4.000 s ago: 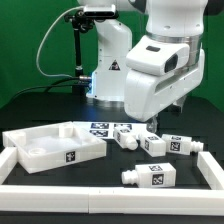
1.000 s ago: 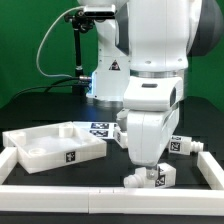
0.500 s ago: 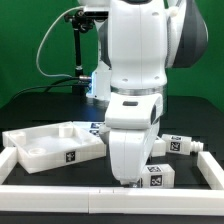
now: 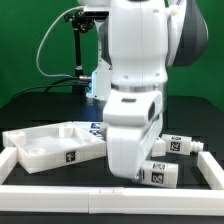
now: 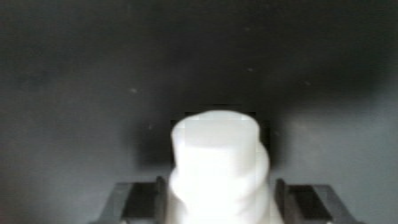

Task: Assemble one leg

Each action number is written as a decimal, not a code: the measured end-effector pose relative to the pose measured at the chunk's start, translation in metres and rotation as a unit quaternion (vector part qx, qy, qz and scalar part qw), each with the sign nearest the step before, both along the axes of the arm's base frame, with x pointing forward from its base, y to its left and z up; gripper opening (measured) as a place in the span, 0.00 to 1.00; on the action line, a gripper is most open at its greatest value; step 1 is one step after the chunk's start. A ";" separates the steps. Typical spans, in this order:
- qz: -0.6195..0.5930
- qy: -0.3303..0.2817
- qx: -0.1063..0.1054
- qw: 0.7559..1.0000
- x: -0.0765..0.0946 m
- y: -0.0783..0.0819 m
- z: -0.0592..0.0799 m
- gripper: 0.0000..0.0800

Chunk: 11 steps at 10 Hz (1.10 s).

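The leg, a stubby white peg with black-and-white tags, lies on its side on the black table near the front rail. My arm's white hand stands straight down over its end on the exterior view's left and hides the fingers there. In the wrist view the leg fills the middle, with my gripper astride it. Its dark fingers press against both sides of the leg. The leg still rests at table level.
The big white tray-like panel lies at the exterior view's left. Another leg lies behind at the right; others are mostly hidden by my arm. A white rail borders the front and sides. The robot's base and cables stand behind.
My arm came from above the back legs down over the front leg. In the last half second it barely moved, and the leg shifted slightly towards the exterior view's right.
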<state>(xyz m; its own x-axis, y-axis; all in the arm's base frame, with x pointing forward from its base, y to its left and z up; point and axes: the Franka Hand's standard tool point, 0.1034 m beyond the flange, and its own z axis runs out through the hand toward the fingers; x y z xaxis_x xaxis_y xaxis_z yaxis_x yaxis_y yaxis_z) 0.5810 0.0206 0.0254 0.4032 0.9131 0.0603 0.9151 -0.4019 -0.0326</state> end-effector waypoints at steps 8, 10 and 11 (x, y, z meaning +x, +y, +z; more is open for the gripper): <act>-0.140 0.013 -0.011 0.990 -0.059 0.022 0.059 0.36; -0.188 0.011 -0.020 0.982 -0.077 0.024 0.062 0.36; -0.217 0.021 -0.028 0.975 -0.104 0.022 0.065 0.36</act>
